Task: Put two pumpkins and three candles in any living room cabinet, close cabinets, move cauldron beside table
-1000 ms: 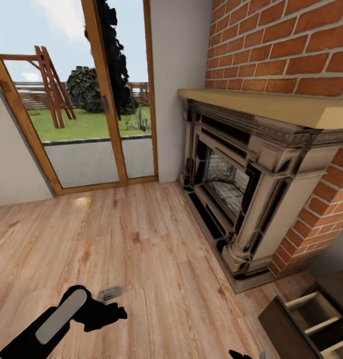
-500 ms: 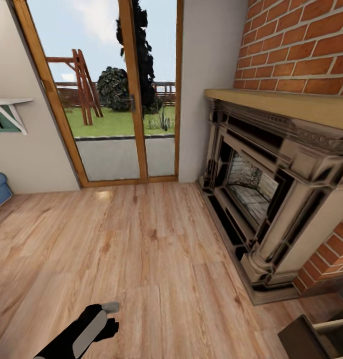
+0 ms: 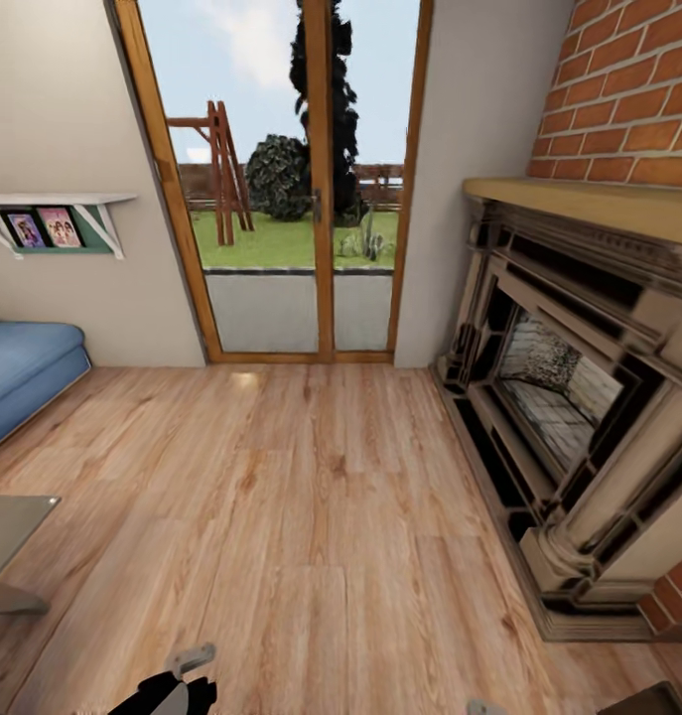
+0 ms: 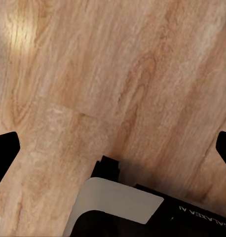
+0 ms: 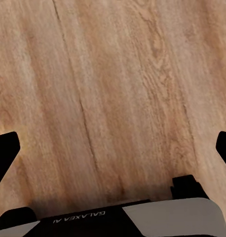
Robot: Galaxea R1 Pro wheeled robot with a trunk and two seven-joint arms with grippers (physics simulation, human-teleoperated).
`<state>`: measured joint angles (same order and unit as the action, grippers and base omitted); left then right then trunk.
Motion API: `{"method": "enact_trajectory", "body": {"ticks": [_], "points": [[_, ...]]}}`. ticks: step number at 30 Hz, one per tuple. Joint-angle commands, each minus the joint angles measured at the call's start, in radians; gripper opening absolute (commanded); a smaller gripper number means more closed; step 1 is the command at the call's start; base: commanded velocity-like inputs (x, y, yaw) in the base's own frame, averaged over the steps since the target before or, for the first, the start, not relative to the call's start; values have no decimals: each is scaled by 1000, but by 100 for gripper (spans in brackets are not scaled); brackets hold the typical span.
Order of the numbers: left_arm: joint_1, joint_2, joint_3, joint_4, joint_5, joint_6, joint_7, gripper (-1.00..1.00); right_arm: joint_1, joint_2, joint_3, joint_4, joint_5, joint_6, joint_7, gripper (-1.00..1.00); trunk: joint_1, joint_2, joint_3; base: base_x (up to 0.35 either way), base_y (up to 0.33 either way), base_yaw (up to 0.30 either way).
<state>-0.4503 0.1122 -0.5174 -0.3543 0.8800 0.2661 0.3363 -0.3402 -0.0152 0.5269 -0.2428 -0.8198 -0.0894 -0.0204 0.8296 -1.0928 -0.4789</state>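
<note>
a: where are the pumpkins and candles?

b: i can't see any right now, and no cauldron. the robot looks like it is on its way, so my guess is it is looking for the next thing to carry.

a: what are its hands doing?

b: the left gripper [image 4: 113,148] has its two black fingers [image 4: 5,153] far apart with nothing between, just the wood floor [image 3: 311,497] under it. the right gripper [image 5: 113,148] is the same, fingers wide and empty. i think they hang low and empty because there is nothing to grab here.

a: what else is around?

b: a big fireplace [image 3: 579,397] sits at the right under a brick wall [image 3: 628,109]. a glass door [image 3: 301,199] shows the garden. a blue sofa [image 3: 23,372] is at the left, with a small shelf [image 3: 53,214] above it, and a table corner [image 3: 8,526] is near the sofa.
</note>
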Motion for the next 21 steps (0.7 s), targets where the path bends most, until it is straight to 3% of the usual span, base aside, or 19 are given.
{"method": "enact_trajectory", "body": {"ticks": [1, 10, 21], "points": [[-1, 0, -11, 0, 4, 2, 5, 100, 0, -1, 9, 1, -9, -5, -3, 100, 0, -1, -1, 20, 0, 290], [3, 0, -13, 3, -6, -77, -2, 100, 0, -2, 9, -1, -6, -31, 7, 100, 0, -1, -1, 0, -1, 278], [9, 1, -13, 5, -3, -110, -2, 100, 0, 0, 10, -1, -3, -69, 14, 100, 0, -1, -1, -98, -38, 73]]}}
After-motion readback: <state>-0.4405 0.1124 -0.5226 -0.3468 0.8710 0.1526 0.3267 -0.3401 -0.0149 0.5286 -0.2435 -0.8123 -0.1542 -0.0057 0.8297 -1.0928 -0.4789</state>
